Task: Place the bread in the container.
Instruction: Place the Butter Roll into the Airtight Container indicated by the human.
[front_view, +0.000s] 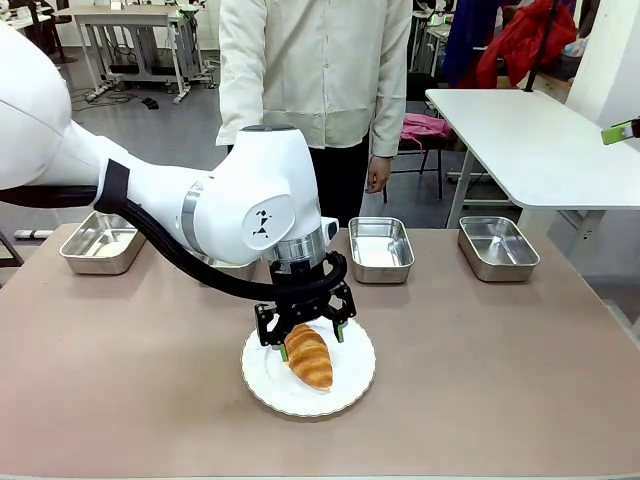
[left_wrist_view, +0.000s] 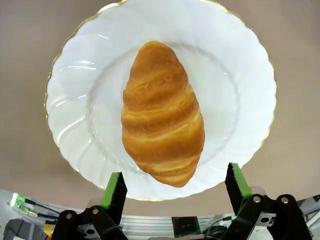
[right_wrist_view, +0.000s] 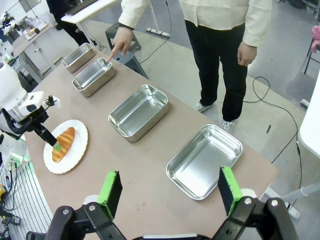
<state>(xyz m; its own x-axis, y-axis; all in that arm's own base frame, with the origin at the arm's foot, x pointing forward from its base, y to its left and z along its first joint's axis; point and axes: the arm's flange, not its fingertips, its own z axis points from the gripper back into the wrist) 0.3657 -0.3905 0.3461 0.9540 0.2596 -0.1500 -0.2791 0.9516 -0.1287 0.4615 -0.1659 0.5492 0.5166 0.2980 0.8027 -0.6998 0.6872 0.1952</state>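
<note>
Croissant (left_wrist_view: 162, 115): golden-brown, glossy, ridged, oblong; lies on the plate at the middle of the surface's (front_view: 500, 380) near edge.
Plate (left_wrist_view: 75, 100): round, white, scalloped, with a thin gold rim.
Pans (front_view: 380, 249): four, shallow, shiny steel, with rounded corners; in a row along the far edge, all empty.
Person's hand (right_wrist_view: 121, 40): forefinger at the rim of the second pan from the left (right_wrist_view: 93, 76).
Left gripper (front_view: 311, 340): spread, green pads (left_wrist_view: 112, 190) on either side of the croissant's end, not touching it.
Right gripper (right_wrist_view: 169, 172): spread, holding nothing.

Front across table (front_view: 500, 350), left wrist close overhead, right wrist high; common: plate (front_view: 352, 368)
</note>
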